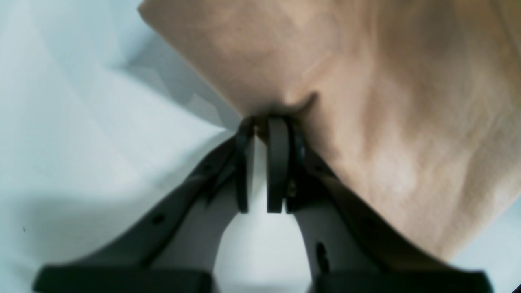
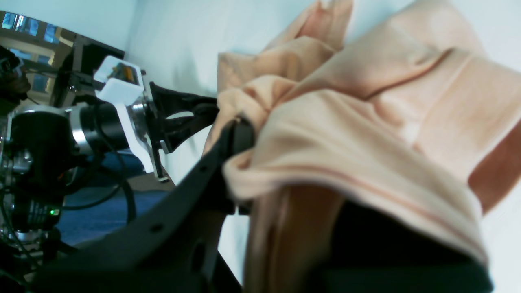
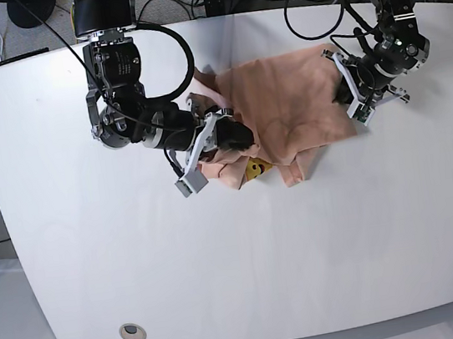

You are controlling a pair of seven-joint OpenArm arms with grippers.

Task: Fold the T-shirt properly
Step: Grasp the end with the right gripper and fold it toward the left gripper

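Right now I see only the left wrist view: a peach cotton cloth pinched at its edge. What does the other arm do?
Observer: The right gripper is also shut on the peach T-shirt, at its bunched side, opposite the left gripper.
Operator: Is the shirt flat on the table?
Observer: No. In the base view it lies crumpled on the white table, with folds heaped near the right gripper.
Operator: Any print visible?
Observer: Yes, a small yellow smiley face shows at the shirt's lower edge in the base view.
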